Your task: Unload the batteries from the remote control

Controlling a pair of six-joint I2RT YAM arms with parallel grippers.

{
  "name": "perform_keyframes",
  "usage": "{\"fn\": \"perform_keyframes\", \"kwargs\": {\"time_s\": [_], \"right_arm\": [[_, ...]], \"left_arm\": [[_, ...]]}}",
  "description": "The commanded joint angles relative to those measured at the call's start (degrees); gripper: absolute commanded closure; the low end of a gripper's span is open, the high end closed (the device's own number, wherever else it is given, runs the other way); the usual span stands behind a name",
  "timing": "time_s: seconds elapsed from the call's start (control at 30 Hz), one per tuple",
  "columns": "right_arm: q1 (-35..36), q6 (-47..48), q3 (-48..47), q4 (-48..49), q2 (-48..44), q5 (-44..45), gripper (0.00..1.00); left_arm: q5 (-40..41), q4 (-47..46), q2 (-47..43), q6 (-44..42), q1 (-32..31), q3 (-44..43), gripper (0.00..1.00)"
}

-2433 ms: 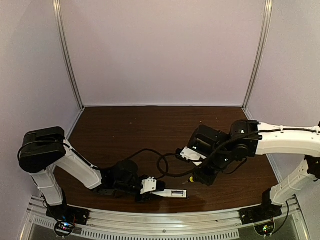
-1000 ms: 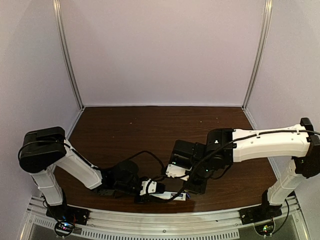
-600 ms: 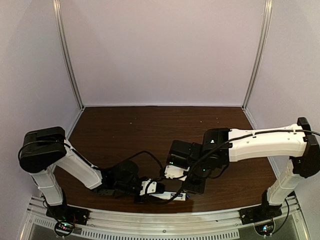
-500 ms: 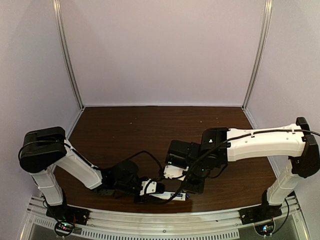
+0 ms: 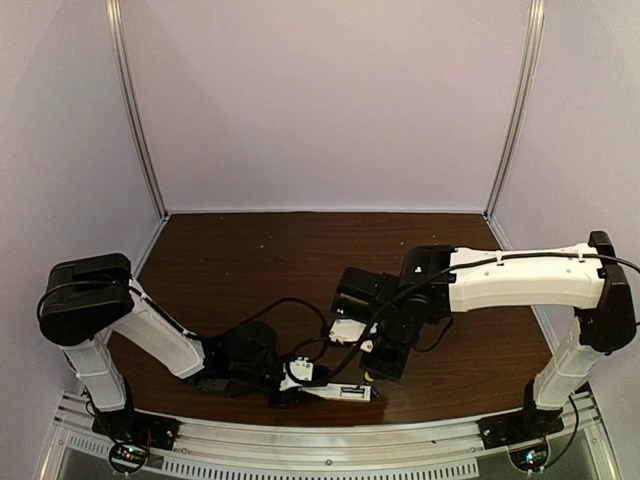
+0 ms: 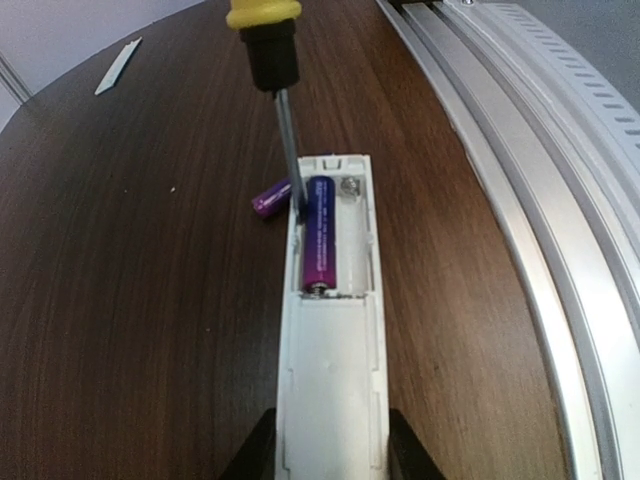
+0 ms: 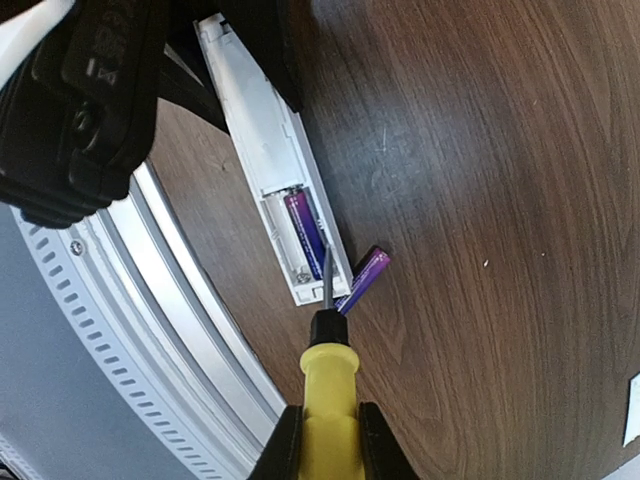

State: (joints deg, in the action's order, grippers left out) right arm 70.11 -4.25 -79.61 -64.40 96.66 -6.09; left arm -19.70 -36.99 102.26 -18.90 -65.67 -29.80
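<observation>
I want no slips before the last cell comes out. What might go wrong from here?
The screwdriver, in the right gripper, may slip off the seated battery and gouge the remote control. The left gripper grips only the remote's end, so prying could twist it. The loose battery beside it could roll if nudged.

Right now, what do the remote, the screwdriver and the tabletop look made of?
The remote control: matte white moulded plastic, judging by ribs and seams. The screwdriver: thin shiny shaft, likely steel; yellow and black handle, probably plastic. The table: dark wood grain with slight sheen, maybe laminate.
</observation>
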Motion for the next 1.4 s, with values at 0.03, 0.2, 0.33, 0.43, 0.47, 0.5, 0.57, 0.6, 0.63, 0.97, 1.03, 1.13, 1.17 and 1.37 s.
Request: {"fn": "perform_keyframes", "kwargs": {"time_s": [0.03,0.2,0.33,0.43,0.47,0.5,0.57,0.6,0.63,0.97,1.03,1.13,1.17,1.37], "right_arm": [[-3.51,-4.31,2.15,4.4,3.53,0.54,1.0],[-6.99,-7.0,2.63,5.52,3.62,-0.47,1.0],[-8.07,-8.02,2.0,5.7,3.76,-1.04,1.0],[-8.49,-8.3,0.82,5.2,4.15,-1.02,1.0],[-8.52,-8.25,0.52,5.0,4.32,-0.8,1.0],[-8.57,-8.17,0.32,4.86,4.52,-0.77,1.0],[-8.58,-8.06,0.04,4.72,4.75,-0.4,1.0],[-8.58,-8.05,0.0,4.77,4.84,-0.35,1.0],[-8.56,-8.05,-0.08,5.01,4.87,-0.5,1.0],[-8.52,-9.96,-0.3,6.99,3.76,-0.68,1.0],[-8.57,-10.57,-0.35,7.66,2.91,-0.87,1.0],[-8.59,-11.51,-0.35,8.46,1.4,-0.93,1.0],[-8.58,-11.83,-0.34,8.61,0.94,-0.87,1.0],[-8.62,-13.2,0.49,10.03,-3.08,-1.48,1.0]], "left_arm": [[3.21,-3.78,0.31,-0.39,-0.15,-0.59,1.0],[8.27,-6.08,0.0,0.89,-0.15,0.1,1.0],[10.62,-7.31,-0.73,1.38,-0.13,1.0,1.0],[11.15,-7.42,-0.77,1.44,-0.15,1.02,1.0],[11.23,-7.5,-0.81,1.45,-0.16,1.12,1.0],[11.25,-7.57,-0.76,1.48,-0.16,1.15,1.0],[11.51,-7.58,-0.74,1.49,-0.16,1.15,1.0],[11.73,-7.66,-0.82,1.47,-0.15,1.23,1.0],[11.77,-7.73,-0.78,1.56,-0.12,1.24,1.0],[12.77,-8.49,-0.9,1.84,-0.14,1.47,1.0],[12.85,-8.76,-1.11,1.93,-0.16,1.65,1.0],[12.94,-9.36,-1.56,2.17,-0.14,2.13,1.0],[12.98,-9.55,-1.76,2.26,-0.14,2.32,1.0],[14.04,-10.98,-2.54,2.93,-0.15,3.03,1.0]]}}
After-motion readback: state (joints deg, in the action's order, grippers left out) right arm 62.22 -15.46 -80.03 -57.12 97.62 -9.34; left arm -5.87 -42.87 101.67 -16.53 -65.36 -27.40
